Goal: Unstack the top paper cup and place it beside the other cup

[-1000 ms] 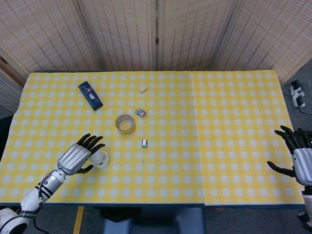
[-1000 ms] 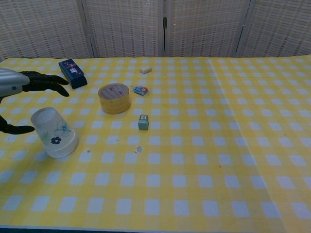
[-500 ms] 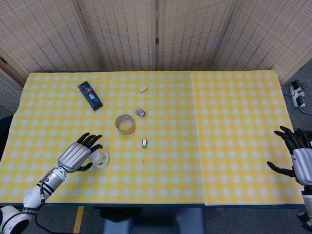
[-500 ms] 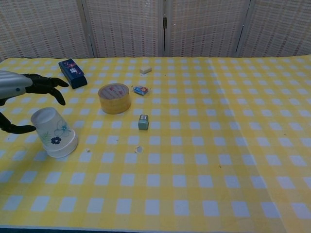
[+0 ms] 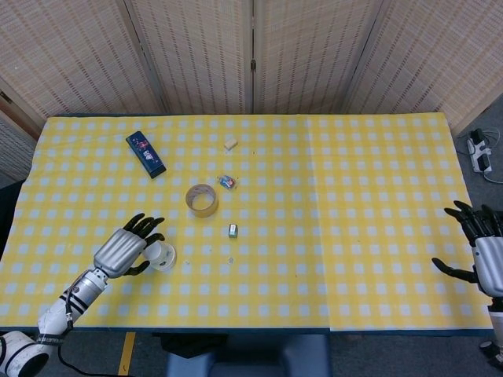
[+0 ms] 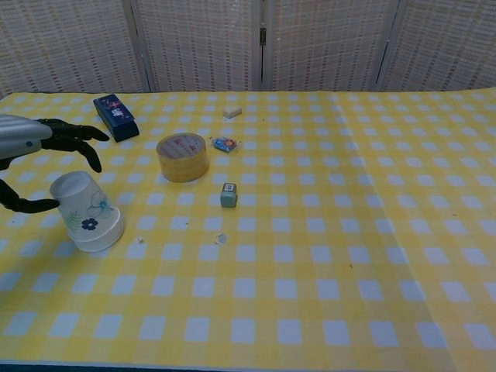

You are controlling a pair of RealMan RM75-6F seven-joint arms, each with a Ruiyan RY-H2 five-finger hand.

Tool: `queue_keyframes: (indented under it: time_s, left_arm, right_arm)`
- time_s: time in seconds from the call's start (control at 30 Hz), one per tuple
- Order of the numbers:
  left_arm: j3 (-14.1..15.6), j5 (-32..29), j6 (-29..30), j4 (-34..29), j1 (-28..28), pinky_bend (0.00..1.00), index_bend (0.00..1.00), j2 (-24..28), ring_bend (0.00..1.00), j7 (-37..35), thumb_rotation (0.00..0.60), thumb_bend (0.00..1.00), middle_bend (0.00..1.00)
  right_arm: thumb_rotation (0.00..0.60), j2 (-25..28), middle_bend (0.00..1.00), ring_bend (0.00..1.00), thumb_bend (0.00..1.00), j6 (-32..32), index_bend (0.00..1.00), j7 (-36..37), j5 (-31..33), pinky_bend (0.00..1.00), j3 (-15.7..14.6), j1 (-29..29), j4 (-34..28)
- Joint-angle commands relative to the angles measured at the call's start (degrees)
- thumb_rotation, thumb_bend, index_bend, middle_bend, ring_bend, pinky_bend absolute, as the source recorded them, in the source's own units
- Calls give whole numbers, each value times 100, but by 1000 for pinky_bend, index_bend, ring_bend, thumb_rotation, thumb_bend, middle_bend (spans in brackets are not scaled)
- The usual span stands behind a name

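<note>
Left hand (image 5: 126,247) has closed in on the paper cup stack (image 6: 85,211) over the last second: fingers were fanned above it, now they curl down around the upturned base, thumb low at the near side. No grip visible yet, fingers apart and not clearly touching the paper, so I read the hand as wide, holding nothing. Nothing else on the table has shifted.

Stack sits upside down, rim on the yellow checked cloth (image 5: 354,196), down-left of the tape roll (image 6: 182,156) and well apart from it. Flower print faces the chest camera. Cups are nested, so only the outer one shows; can't tell how many are inside. Inverted means nothing in them and the top cup is the outer shell, which is probably why the hand comes from above and from the side, to lift it off.

Right hand (image 5: 487,255) hangs at the far right edge of the cloth, far from the tape roll, fingers spread, empty. Likely parked until needed to pin the lower cup.

Beyond the tape roll: dark blue box (image 5: 145,153), small white block (image 5: 230,144), small wrapped item (image 5: 227,181). Small grey cube (image 6: 228,194) just this side of the roll.
</note>
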Motion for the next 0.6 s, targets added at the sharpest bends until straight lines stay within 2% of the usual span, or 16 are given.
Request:
queue_keyframes:
  time_s: [0.03, 0.6]
  left_arm:
    - [6, 2, 8, 4, -2, 14, 312, -5, 103, -2, 600, 384, 88]
    - [62, 21, 57, 80, -16, 15, 351, -51, 113, -51, 600, 385, 106]
  right_arm:
    - [600, 4, 124, 173, 172, -4, 201, 1, 5, 42, 1, -1, -4]
    - [600, -12, 123, 172, 171, -27, 201, -12, 15, 42, -3, -1, -10]
